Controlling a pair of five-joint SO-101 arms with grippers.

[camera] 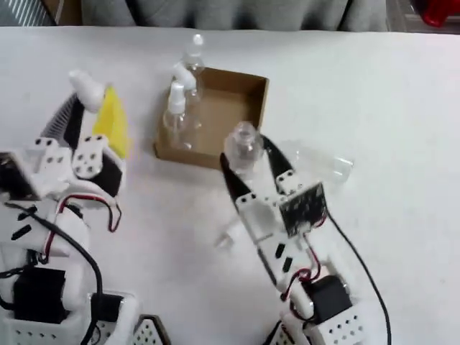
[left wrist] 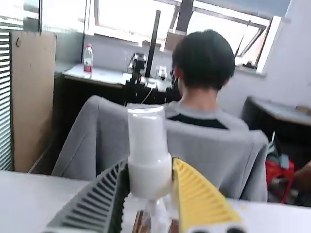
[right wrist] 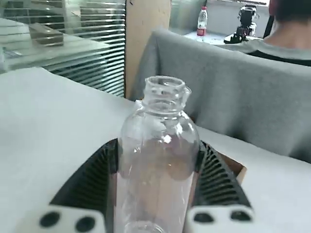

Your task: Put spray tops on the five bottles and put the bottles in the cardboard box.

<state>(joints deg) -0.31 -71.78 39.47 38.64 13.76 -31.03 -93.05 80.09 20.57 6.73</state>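
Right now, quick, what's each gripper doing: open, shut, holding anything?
Left gripper: shut on a spray top.
Right gripper: shut on a bottle that has no top on it.

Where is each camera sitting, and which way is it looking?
High view: above the table, looking down at the cardboard box and both arms.
Left wrist view: on the left arm, looking along the left claw, shut on a spray top, out into the room.
Right wrist view: on the right arm, looking along the right claw, shut on a topless bottle.
Shared: the high view also shows that spray top and that bottle.
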